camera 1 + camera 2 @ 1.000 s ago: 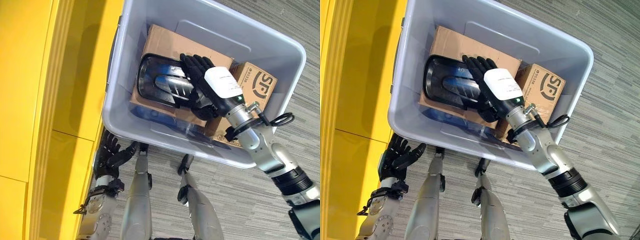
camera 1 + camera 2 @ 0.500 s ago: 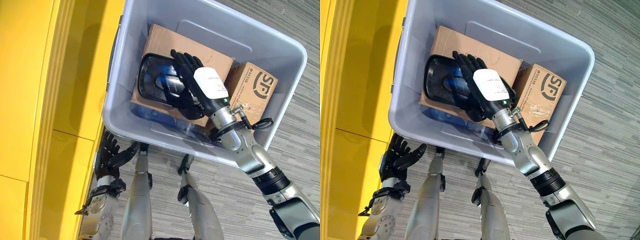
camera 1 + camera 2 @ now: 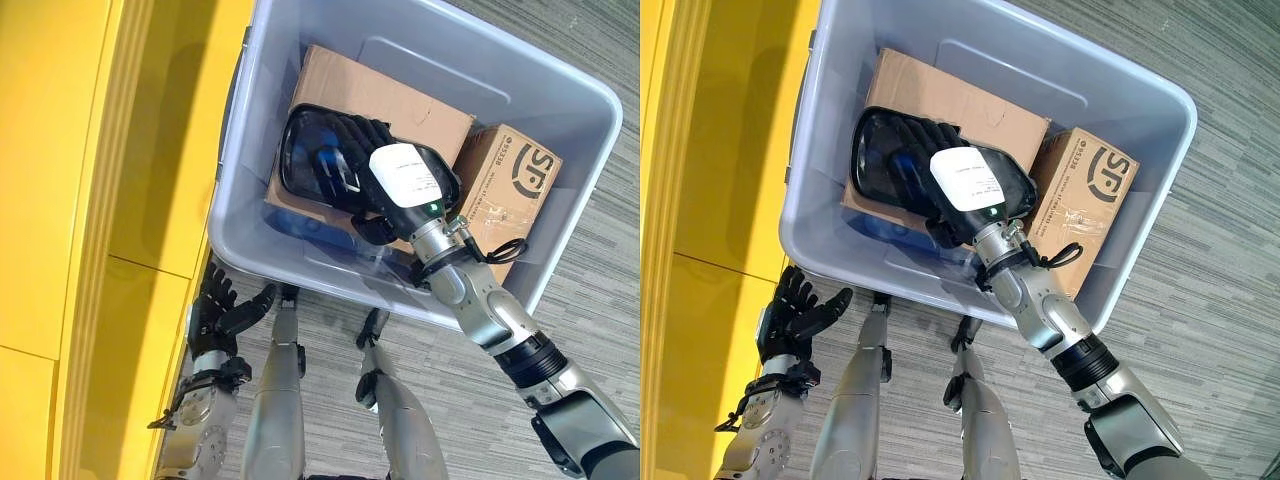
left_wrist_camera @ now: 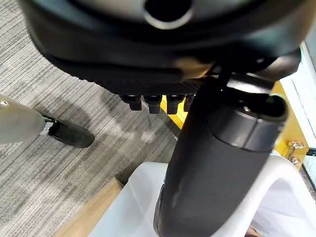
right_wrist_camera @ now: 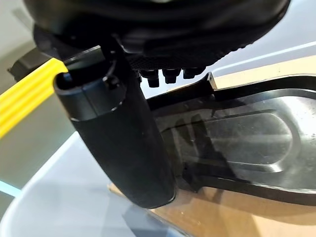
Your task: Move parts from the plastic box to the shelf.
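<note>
right hand (image 3: 400,190) lies w/ fingers straight over the black part (image 3: 320,160) in the plastic box (image 3: 560,85), prob lining up a grab. left hand (image 3: 215,310) idle, fingers relaxed, down by the yellow shelf (image 3: 90,200).

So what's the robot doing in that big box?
The robot's right hand is reaching into the grey plastic box, hovering just above a glossy black moulded part that lies on a flat brown cardboard box. A smaller printed cardboard box sits beside it. Its left hand hangs open, next to the yellow shelf.
</note>
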`<state>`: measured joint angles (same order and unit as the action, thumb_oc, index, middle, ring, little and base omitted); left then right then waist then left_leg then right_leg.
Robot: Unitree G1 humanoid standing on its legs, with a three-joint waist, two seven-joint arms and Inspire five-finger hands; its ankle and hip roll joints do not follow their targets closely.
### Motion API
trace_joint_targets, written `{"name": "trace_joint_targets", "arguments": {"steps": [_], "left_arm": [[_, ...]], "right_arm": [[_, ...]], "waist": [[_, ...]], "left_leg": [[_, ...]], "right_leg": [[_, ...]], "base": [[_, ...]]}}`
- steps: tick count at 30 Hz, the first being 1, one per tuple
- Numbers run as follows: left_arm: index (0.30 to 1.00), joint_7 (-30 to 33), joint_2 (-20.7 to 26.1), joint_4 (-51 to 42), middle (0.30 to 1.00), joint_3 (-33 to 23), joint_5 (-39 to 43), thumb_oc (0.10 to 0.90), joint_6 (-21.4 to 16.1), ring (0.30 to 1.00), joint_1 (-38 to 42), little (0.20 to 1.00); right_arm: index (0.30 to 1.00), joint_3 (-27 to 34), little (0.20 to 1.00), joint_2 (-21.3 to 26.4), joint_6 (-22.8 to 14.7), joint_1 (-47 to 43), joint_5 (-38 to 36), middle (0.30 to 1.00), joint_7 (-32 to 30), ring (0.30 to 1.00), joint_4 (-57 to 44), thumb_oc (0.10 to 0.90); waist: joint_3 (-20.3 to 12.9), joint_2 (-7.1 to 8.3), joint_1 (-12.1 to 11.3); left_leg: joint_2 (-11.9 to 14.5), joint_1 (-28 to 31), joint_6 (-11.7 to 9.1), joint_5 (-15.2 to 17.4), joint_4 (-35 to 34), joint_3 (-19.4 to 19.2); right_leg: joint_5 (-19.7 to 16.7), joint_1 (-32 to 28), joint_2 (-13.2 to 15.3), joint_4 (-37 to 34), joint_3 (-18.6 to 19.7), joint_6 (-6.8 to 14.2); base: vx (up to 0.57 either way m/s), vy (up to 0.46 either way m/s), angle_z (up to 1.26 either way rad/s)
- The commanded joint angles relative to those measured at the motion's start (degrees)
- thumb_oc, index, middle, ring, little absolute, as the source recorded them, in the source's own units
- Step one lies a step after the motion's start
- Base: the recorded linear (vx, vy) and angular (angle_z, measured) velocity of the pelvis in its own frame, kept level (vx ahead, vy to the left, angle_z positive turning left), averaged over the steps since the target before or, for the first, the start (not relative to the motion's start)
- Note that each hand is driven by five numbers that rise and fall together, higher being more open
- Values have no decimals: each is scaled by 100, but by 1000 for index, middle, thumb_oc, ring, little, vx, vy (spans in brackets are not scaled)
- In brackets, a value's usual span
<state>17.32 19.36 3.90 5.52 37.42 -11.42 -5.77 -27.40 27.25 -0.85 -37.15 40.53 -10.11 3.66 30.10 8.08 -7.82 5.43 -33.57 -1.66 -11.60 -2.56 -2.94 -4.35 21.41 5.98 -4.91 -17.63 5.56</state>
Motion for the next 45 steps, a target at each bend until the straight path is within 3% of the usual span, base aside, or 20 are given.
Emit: {"name": "trace_joint_targets", "arguments": {"steps": [1, 17, 38, 42, 45], "left_arm": [[1000, 85, 113, -517, 1000, -379, -275, 900, -233, 1000, -421, 1000], [1000, 122, 128, -529, 1000, -507, -385, 900, -195, 1000, -501, 1000], [1000, 190, 134, -593, 1000, -419, -354, 900, -259, 1000, -494, 1000], [1000, 198, 165, -608, 1000, -383, -329, 900, -274, 1000, -489, 1000], [1000, 220, 239, -610, 1000, -381, -309, 900, -304, 1000, -461, 1000]], "right_arm": [[1000, 15, 1000, -138, -279, -185, 157, 1000, -229, 1000, -656, 900], [1000, 42, 1000, -172, -420, 371, 22, 1000, 16, 1000, -1116, 900], [1000, -171, 1000, -465, -261, -191, -50, 1000, -215, 1000, -551, 900], [1000, -250, 1000, -551, -205, -419, -87, 1000, -285, 1000, -269, 900], [1000, -306, 1000, -615, -166, -513, -229, 1000, -327, 1000, -65, 900]], "waist": [[-31, 176, 43], [-31, 267, 142], [-31, 258, 76], [-31, 273, 51], [-31, 331, 65]], "left_leg": [[-102, 329, 7, 522, 81, 41], [-82, 345, 10, 522, 76, 33], [-106, 241, 32, 540, 120, 44], [-113, 155, 39, 603, 245, 58], [-149, -172, 54, 824, 764, 109]], "right_leg": [[53, -583, 150, -3, 92, 423], [26, -559, 142, -1, 117, 430], [35, -481, 114, -1, 120, 414], [61, -463, 108, 47, 105, 408], [173, -346, 103, 301, 105, 374]], "base": [[0, 0, 0], [0, 0, 0], [0, 0, 0], [0, 0, 0], [-48, -15, 3]]}}
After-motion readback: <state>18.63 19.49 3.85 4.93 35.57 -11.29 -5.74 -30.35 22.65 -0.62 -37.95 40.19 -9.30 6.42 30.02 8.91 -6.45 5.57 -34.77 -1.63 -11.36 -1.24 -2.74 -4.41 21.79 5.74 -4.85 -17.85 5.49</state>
